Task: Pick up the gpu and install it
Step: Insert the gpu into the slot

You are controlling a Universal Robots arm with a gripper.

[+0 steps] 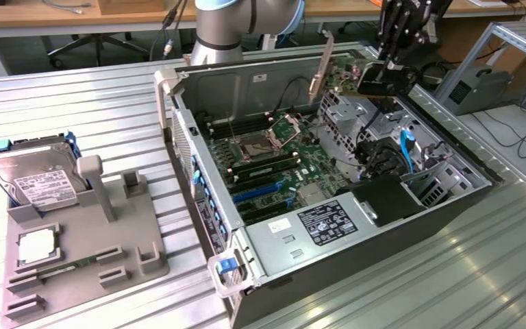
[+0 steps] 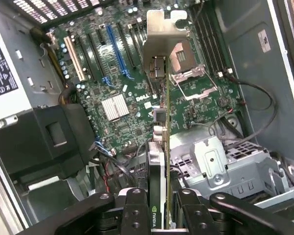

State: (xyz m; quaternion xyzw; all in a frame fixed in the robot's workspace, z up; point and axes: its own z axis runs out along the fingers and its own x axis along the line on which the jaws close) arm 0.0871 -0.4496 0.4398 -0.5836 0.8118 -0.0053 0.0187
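Jaws of the gripper [image 2: 161,215] pinch the gpu [image 2: 159,122] by one end, card edge-on between them. On the bench [image 1: 80,116] sits the open computer case [image 1: 217,92]; inside it lies the motherboard [image 2: 117,83], and the gpu hangs over that board, pale bracket [image 2: 161,34] at the end away from the jaws.

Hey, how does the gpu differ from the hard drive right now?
The gpu is a thin card with a metal bracket, gripped by the hand over the open case; the hard drive is a thicker silver box with a white label, resting in the gray holder outside it. Both are rectangular computer parts.
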